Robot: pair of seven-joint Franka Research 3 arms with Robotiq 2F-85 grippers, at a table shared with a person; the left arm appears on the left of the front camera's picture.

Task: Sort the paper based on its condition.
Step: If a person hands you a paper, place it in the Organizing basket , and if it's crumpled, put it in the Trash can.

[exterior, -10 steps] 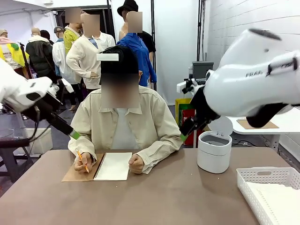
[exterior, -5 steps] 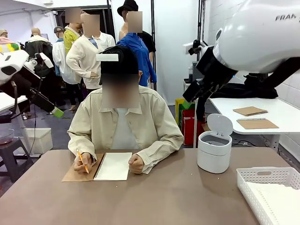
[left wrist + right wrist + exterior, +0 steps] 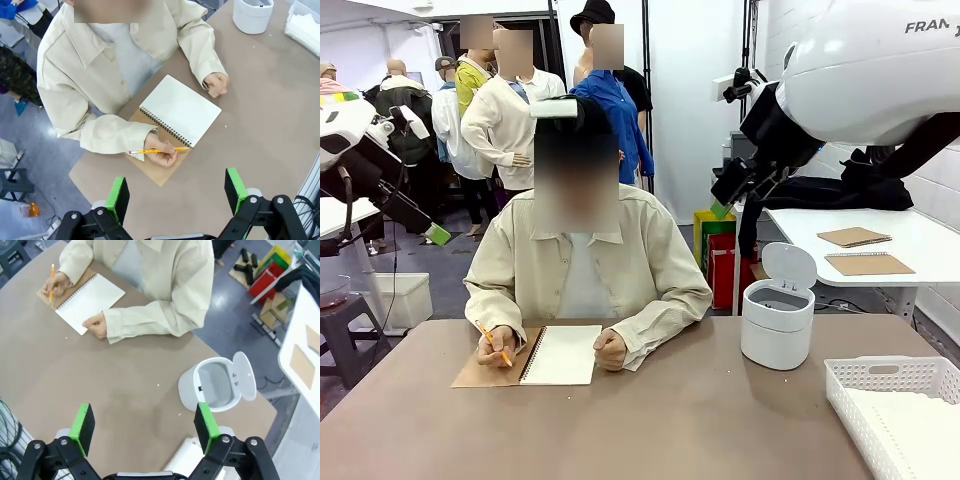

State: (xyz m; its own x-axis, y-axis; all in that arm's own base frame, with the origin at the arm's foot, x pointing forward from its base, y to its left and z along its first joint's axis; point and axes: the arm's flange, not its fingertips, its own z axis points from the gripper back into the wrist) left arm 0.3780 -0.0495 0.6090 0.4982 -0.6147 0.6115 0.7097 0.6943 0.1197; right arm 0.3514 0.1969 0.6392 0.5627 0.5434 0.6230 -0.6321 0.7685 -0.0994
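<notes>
My spread left end effector (image 3: pixel 176 186) faces the brown-covered spiral notebook (image 3: pixel 180 110), my spread right end effector (image 3: pixel 144 423) the open-lidded white round bin (image 3: pixel 212 387)

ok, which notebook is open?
The spiral notebook on the brown table, blank page up, in front of the person. The two kraft-covered ones on the white side table lie closed.

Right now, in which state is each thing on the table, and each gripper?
spiral notebook, open, blank page up.
pencil, held in the person's hand.
white bin, lid up, open.
basket, holding paper.
paper, lying flat in the basket.
left gripper, open, holding nothing.
right gripper, open, holding nothing.
</notes>
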